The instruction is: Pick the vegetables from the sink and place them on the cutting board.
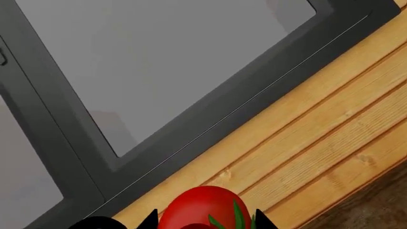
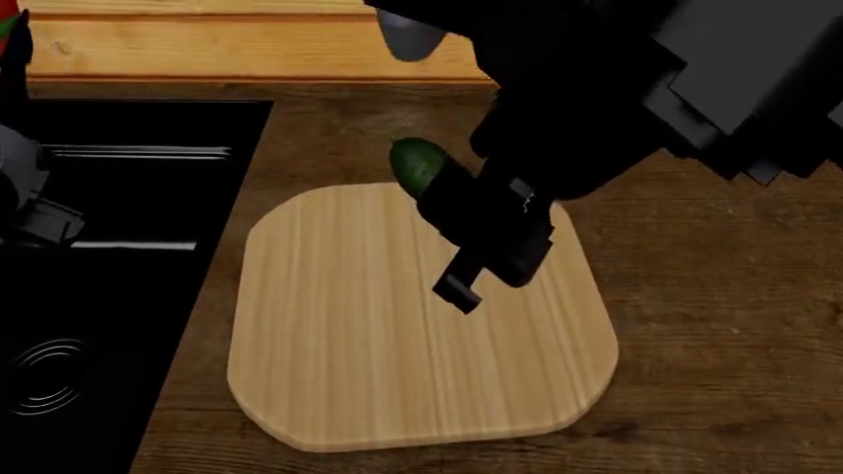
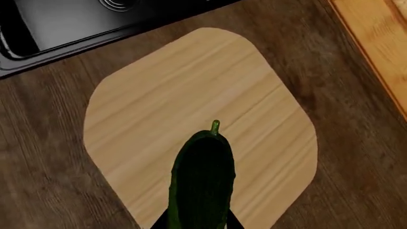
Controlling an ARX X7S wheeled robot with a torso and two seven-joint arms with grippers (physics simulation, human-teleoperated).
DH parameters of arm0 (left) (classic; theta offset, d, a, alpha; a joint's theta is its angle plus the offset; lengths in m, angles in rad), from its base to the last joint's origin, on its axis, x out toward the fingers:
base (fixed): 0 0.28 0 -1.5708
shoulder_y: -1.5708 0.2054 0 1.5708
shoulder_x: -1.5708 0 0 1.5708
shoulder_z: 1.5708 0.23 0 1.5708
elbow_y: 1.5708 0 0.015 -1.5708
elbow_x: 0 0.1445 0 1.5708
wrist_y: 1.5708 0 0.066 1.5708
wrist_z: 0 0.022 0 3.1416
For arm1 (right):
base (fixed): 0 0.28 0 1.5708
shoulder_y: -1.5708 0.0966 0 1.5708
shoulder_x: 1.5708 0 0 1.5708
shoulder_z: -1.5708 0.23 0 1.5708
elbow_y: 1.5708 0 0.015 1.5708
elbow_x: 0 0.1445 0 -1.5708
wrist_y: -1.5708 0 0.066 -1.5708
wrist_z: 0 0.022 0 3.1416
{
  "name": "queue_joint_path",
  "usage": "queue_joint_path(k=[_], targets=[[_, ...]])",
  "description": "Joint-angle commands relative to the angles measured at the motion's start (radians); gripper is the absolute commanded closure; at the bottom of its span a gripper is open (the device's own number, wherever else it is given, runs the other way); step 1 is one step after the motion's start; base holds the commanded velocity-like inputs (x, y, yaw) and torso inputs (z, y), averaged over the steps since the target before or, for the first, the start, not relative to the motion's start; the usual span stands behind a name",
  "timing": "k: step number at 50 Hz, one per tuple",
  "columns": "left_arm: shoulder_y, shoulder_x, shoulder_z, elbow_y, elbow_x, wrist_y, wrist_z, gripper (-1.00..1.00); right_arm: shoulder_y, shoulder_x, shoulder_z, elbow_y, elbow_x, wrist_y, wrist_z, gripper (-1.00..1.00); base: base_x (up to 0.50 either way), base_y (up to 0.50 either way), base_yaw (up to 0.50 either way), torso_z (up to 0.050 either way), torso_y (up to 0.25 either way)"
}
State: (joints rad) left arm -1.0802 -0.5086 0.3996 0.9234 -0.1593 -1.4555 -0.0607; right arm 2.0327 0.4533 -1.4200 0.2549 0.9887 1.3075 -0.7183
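sink (image 2: pixel 118 296) left of cutting board (image 2: pixel 395 346), cucumber (image 2: pixel 419 164) above

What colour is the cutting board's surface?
Pale light wood with lengthwise grain on the rounded rectangular cutting board; right wrist view.

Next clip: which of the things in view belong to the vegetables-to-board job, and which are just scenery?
Job:
cucumber, held in the right gripper above the cutting board
tomato, between the left gripper's fingers

Scenery:
sink
dark wooden countertop
light wooden ledge
dark-framed window
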Motion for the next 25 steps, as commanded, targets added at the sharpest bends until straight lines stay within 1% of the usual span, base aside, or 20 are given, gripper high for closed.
queue_joint_path(k=[1, 7, 16, 25], targets=[[0.003, 0.014, -0.061, 0.045, -0.011, -0.037, 0.019, 1.0, -0.059, -0.013, 0.042, -0.035, -0.057, -0.018, 0.072, 1.0, 0.0, 0.0, 0.0, 0.0, 0.0], [0.005, 0.014, -0.061, 0.048, -0.013, -0.043, 0.014, 1.0, -0.088, -0.01, 0.038, -0.063, -0.055, -0.032, 0.085, 1.0, 0.0, 0.0, 0.0, 0.0, 0.0], [0.007, 0.011, -0.065, 0.05, -0.023, -0.053, 0.019, 1.0, -0.089, -0.011, -0.031, -0.073, -0.09, -0.062, 0.03, 1.0, 0.0, 0.0, 0.0, 0.0, 0.001], [0.016, 0.008, -0.071, 0.055, -0.03, -0.055, 0.016, 1.0, -0.103, -0.006, -0.033, -0.098, -0.075, -0.046, 0.038, 1.0, 0.0, 0.0, 0.0, 0.0, 0.0]])
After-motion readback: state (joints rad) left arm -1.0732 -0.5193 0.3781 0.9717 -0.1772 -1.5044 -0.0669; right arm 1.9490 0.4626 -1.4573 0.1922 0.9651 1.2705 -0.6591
